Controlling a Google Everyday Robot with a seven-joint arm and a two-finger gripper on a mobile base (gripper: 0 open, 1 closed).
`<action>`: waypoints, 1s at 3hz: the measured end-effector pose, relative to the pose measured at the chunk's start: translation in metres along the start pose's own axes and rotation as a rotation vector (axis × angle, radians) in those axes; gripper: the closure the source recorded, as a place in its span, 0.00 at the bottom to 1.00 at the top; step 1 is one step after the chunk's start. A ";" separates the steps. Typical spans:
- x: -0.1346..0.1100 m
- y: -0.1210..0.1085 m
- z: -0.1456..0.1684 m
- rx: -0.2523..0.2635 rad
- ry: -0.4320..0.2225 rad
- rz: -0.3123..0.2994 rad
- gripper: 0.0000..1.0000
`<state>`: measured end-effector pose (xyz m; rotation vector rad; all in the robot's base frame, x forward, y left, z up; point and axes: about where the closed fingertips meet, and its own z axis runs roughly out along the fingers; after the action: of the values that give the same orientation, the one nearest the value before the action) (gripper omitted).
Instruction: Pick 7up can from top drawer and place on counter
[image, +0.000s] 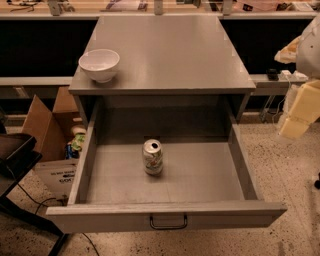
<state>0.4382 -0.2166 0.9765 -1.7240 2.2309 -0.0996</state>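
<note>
The 7up can (153, 157) stands upright on the floor of the open top drawer (165, 212), a little left of the middle and toward the back. The drawer is pulled fully out, with its dark pull handle (168, 222) on the front panel. The grey counter (170, 55) lies above and behind the drawer. My gripper (299, 112), cream-coloured, hangs at the right edge of the view, to the right of the cabinet and above the floor, well apart from the can. It holds nothing that I can see.
A white bowl (99, 64) sits on the counter's front left corner. Cardboard boxes (52, 130) with items stand left of the cabinet. A dark stand (15, 160) and cables are at the far left. A shelf with a power strip (290, 76) runs behind on the right.
</note>
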 end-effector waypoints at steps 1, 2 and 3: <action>0.001 0.001 0.003 -0.004 -0.008 0.004 0.00; 0.006 0.006 0.032 -0.047 -0.089 0.046 0.00; 0.005 0.022 0.103 -0.118 -0.304 0.092 0.00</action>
<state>0.4471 -0.2012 0.8724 -1.5685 2.1191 0.3010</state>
